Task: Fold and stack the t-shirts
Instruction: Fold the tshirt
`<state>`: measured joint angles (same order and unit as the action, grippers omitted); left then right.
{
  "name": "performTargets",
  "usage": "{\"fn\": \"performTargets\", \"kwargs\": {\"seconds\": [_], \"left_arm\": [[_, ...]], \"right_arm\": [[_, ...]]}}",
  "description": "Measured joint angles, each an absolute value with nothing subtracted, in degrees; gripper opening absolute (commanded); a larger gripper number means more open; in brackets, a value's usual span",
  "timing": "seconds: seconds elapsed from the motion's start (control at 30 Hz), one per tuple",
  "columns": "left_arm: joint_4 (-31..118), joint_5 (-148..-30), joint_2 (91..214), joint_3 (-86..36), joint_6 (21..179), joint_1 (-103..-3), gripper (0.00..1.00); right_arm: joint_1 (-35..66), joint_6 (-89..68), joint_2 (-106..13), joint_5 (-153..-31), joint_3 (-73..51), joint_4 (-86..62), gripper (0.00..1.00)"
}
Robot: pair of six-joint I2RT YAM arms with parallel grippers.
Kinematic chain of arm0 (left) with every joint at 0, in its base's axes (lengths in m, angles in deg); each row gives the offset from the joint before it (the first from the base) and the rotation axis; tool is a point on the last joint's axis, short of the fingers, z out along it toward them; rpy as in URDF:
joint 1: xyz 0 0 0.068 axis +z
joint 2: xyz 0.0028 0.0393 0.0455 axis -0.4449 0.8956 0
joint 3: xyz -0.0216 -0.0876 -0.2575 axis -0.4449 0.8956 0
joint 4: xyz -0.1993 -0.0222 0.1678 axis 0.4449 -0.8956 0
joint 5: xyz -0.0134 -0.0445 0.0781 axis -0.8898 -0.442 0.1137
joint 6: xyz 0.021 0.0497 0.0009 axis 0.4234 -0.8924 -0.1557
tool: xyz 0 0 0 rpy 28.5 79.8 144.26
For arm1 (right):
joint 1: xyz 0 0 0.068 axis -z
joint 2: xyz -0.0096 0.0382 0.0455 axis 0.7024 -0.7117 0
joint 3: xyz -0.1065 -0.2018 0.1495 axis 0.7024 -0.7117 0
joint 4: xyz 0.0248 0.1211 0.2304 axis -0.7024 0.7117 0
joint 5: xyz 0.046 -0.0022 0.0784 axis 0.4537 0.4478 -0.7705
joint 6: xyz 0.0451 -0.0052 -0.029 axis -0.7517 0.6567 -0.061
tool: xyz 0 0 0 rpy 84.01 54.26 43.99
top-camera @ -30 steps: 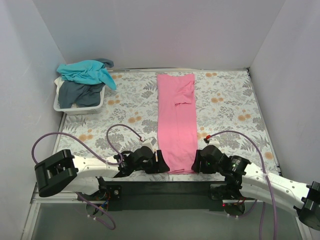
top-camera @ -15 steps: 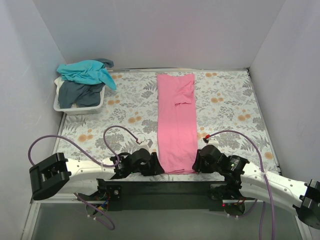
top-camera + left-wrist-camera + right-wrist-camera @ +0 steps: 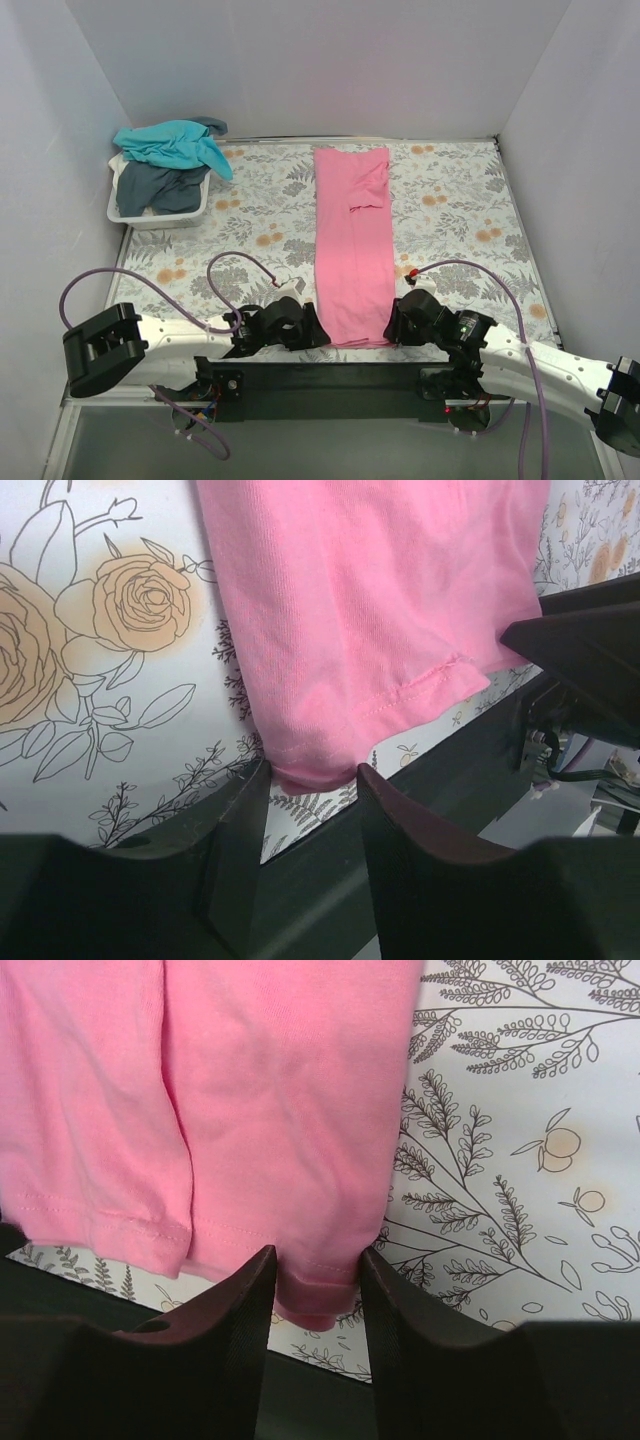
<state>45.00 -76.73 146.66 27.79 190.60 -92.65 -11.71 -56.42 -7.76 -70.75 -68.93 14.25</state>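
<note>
One of three started: pink t-shirt point(image 3: 352, 250) is laid on the bench point(image 3: 450, 220) as a long strip, cross folds judged still to be done. Near corners are about to be pinched by left gripper point(image 3: 312, 780) and right gripper point(image 3: 315, 1272). Teal t-shirt point(image 3: 170, 142) and grey t-shirt point(image 3: 160, 187) are heaped unfolded in white basket point(image 3: 130, 216). No writing can be read.

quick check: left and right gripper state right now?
left gripper: partly open, closing on the near left hem corner of the pink t-shirt.
right gripper: partly open, closing on the pink t-shirt at its near right hem corner.
</note>
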Motion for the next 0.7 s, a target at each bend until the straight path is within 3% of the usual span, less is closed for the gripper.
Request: {"fn": "performTargets", "kwargs": {"seconds": [0.03,0.13,0.2,0.5,0.7], "left_arm": [[45.1,-76.6,147.0,27.7,190.6,-92.6,0.34],[45.4,-76.1,148.2,27.8,190.6,-92.6,0.12],[45.4,-75.8,148.8,27.8,190.4,-92.6,0.07],[45.0,-75.7,149.1,27.1,189.6,-92.6,0.00],[40.7,-74.2,151.8,22.5,185.7,-92.7,0.00]], "right_arm": [[-11.7,-56.4,-7.8,-70.8,-68.9,14.2,0.33],[-11.8,-56.4,-7.7,-70.8,-69.2,14.0,0.29],[-11.8,-56.5,-7.7,-70.8,-69.3,13.8,0.28],[-12.1,-56.1,-8.1,-70.5,-69.5,13.2,0.21],[-12.1,-53.9,-10.6,-68.0,-67.7,13.5,0.01]]}}
